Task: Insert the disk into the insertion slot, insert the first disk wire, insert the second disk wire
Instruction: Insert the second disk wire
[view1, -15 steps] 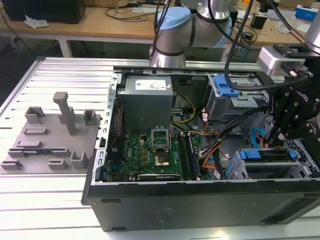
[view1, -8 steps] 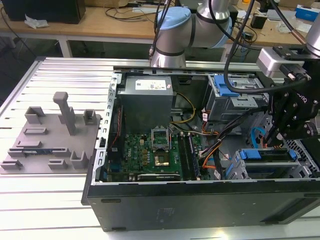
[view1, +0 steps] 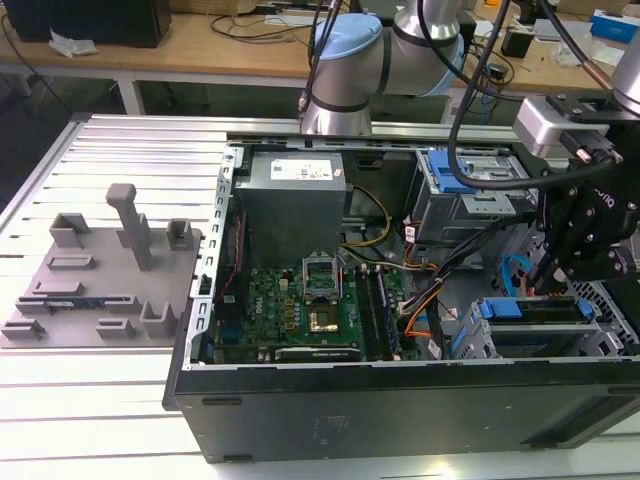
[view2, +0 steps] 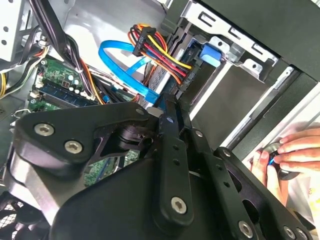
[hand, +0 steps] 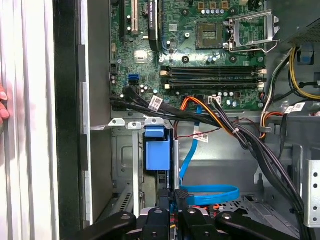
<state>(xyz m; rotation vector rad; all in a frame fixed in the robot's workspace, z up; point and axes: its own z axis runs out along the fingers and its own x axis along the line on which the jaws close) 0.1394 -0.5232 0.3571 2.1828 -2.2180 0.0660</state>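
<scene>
Gripper (hand: 172, 207) linkage nearest the lens, low centre in the first wrist view; its jaws are almost together. Disk (view1: 530, 309) sits in the slot (view1: 478, 345) at lower right of the exterior view. Red-orange wire (view2: 162, 52) at upper centre in the second wrist view, blue cable (view2: 125, 67) looping beside it. Hand (view2: 282, 157) at right edge.

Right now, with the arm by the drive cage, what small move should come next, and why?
Probably a short push on the end of the second disk wire toward the disk: the disk sits in the insertion slot, the first disk wire looks plugged in, and the blue loop ends at the gripper.
</scene>
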